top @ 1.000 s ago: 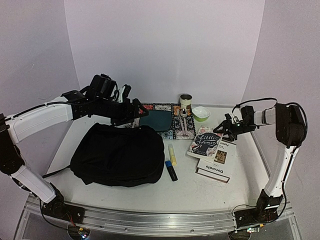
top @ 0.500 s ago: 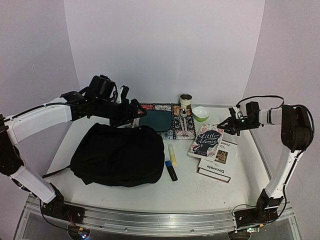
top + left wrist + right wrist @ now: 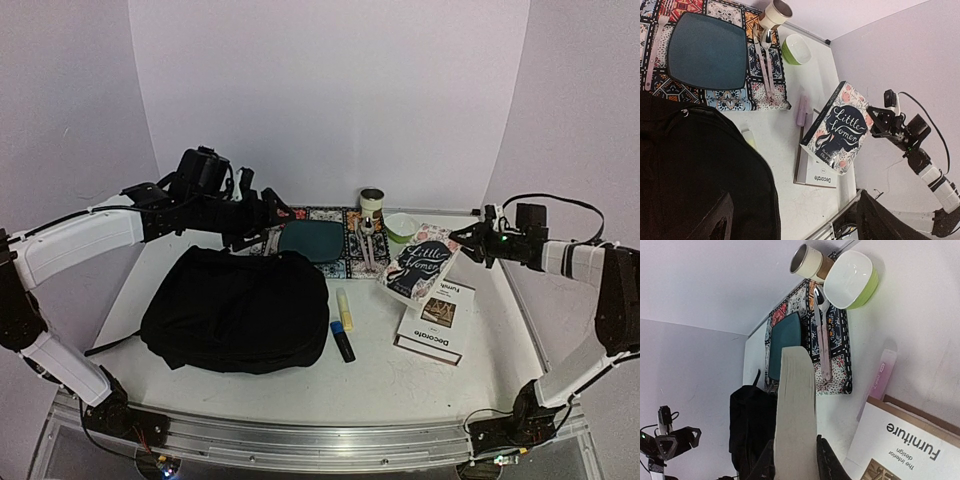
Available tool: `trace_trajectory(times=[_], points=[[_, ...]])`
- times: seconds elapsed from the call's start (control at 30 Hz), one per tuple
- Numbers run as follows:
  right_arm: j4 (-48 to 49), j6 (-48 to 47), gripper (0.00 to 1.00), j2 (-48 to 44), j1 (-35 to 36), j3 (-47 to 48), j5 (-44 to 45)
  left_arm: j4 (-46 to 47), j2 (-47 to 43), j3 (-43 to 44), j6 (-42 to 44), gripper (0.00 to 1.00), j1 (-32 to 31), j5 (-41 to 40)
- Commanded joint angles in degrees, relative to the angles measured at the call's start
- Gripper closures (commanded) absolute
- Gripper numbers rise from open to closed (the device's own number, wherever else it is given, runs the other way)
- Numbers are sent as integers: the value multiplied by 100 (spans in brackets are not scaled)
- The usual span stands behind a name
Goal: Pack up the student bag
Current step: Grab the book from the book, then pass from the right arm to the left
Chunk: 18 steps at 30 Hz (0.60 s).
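The student bag (image 3: 240,310) is a big black backpack lying flat at the left of the table, also in the left wrist view (image 3: 690,170) and the right wrist view (image 3: 747,425). My right gripper (image 3: 464,241) (image 3: 796,460) is shut on the "Little Women" book (image 3: 420,265) (image 3: 840,130) and holds it tilted above the table. Its page edge (image 3: 796,405) stands between the fingers. My left gripper (image 3: 270,215) (image 3: 795,220) hangs open over the bag's far edge, with nothing in it.
A white "Decorate" book (image 3: 435,325) lies under the lifted one. A yellow highlighter (image 3: 343,308) and a dark marker (image 3: 342,342) lie right of the bag, a pink one (image 3: 880,377) by the books. A patterned mat (image 3: 345,268) holds a teal plate (image 3: 310,240), cutlery and a cup (image 3: 372,201), with a green bowl (image 3: 402,226) to its right.
My right gripper has closed on the book's right edge and raised it off the white book, drawing back to the right. The left arm has barely shifted.
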Motion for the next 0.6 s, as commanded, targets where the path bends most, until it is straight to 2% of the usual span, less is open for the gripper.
trace_trajectory(times=[0.0,0.23,0.57], points=[[1369,1509,100,-728,215,-363,237,703,-225,-116,-361,13,-62,-115],[2399,2839,100,-1357,917,-951,1366,1498,-242,-410,-744,13,-240,-176],[2875,3408,100,-1770,1988,-870,2922,2772,-167,-952,-1472,10,-424,-267]])
